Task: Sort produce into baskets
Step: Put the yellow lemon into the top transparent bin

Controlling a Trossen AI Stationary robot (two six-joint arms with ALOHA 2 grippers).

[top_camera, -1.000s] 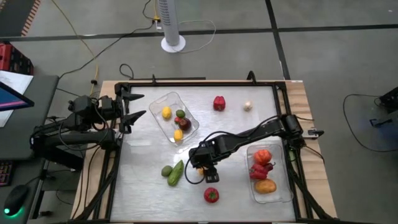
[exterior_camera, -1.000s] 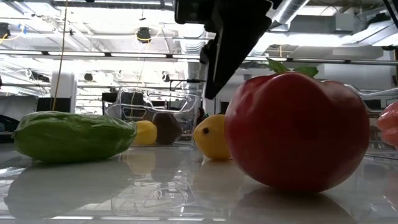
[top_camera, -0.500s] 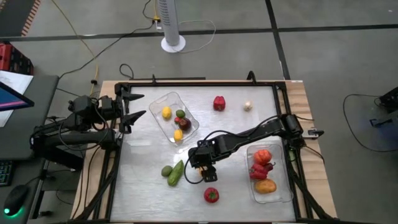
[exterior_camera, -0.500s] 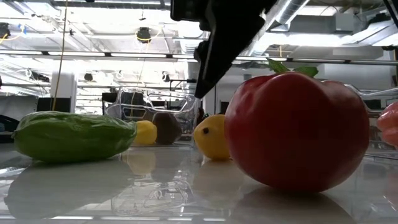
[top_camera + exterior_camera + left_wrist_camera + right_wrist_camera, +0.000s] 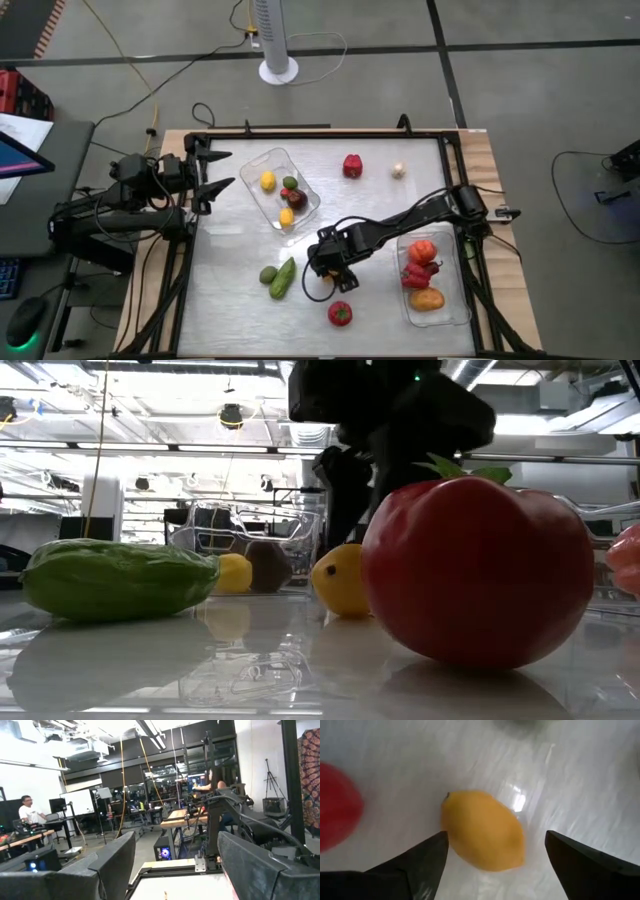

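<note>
1. Over mid-surface, the right gripper hangs above a yellow lemon, jaws spread to either side, not touching it.
2. At the left edge, the left gripper waits, jaws apart.

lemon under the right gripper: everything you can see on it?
The lemon is a smooth, glossy yellow oval with a small dark stem dot at one pointed end. It lies on its side on the shiny white table, intact, with nothing visibly touching it. The right gripper is directly above, jaws open to either side of it. A red tomato sits close by.
</note>
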